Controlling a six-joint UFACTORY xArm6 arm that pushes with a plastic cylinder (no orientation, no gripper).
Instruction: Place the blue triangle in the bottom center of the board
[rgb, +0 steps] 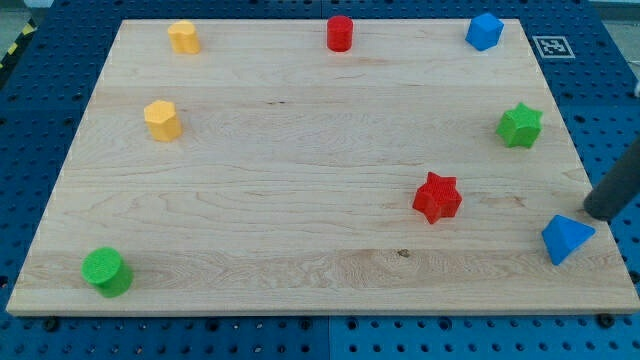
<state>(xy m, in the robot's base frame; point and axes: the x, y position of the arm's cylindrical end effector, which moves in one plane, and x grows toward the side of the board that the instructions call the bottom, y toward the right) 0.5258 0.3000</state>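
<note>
The blue triangle (567, 239) lies near the board's bottom right corner. My tip (598, 212) is the lower end of the dark rod that comes in from the view's right edge. It stands just to the upper right of the blue triangle, very close to it or touching it. The bottom centre of the wooden board (320, 270) lies far to the triangle's left.
A red star (436, 197) sits left of the triangle. A green star (520, 125) is at the right, a blue block (484, 31) top right, a red cylinder (340, 33) top centre. Two yellow blocks (184, 37) (162, 120) are upper left, a green cylinder (106, 271) bottom left.
</note>
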